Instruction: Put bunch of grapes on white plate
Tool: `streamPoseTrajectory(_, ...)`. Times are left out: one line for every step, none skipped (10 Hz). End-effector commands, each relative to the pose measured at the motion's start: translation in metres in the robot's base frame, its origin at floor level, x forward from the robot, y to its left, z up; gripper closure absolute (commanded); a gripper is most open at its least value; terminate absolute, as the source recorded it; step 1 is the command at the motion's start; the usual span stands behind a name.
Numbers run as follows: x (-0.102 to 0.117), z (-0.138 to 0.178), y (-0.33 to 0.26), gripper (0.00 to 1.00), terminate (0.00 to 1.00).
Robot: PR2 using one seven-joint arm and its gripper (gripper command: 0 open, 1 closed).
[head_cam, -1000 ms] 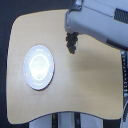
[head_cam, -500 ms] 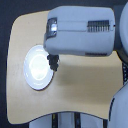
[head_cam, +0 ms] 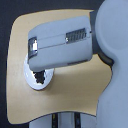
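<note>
Your arm (head_cam: 62, 42) has swung over the white plate (head_cam: 31, 82); bunch of grapes (head_cam: 39, 77) now above it. Jaws hidden, grip can't tell; release next, prob.

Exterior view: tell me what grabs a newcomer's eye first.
The big grey robot arm dominates, stretching from the exterior view's right across the tan table and hiding its gripper. Below its end, at the exterior view's left, the white plate peeks out half covered, with the dark bunch of grapes over it.
</note>
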Motion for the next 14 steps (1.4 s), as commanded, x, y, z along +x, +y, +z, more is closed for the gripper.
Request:
streamPoseTrajectory(0.0,-0.024,0.05,1.0,0.0)
streamPoseTrajectory(0.001,-0.028,0.053,1.0,0.0)
streamPoseTrajectory(0.001,-0.029,0.053,1.0,0.0)
streamPoseTrajectory(0.001,-0.031,0.054,1.0,0.0)
streamPoseTrajectory(0.0,-0.032,0.053,1.0,0.0)
streamPoseTrajectory(0.0,-0.033,0.053,1.0,0.0)
streamPoseTrajectory(0.001,-0.035,0.05,1.0,0.0)
streamPoseTrajectory(-0.001,-0.035,0.051,1.0,0.0)
streamPoseTrajectory(-0.001,-0.035,0.057,1.0,0.0)
streamPoseTrajectory(0.003,-0.035,0.059,1.0,0.0)
streamPoseTrajectory(0.002,-0.035,0.06,1.0,0.0)
streamPoseTrajectory(0.001,-0.037,0.056,1.0,0.0)
streamPoseTrajectory(0.001,-0.039,0.055,1.0,0.0)
streamPoseTrajectory(0.003,-0.04,0.052,1.0,0.0)
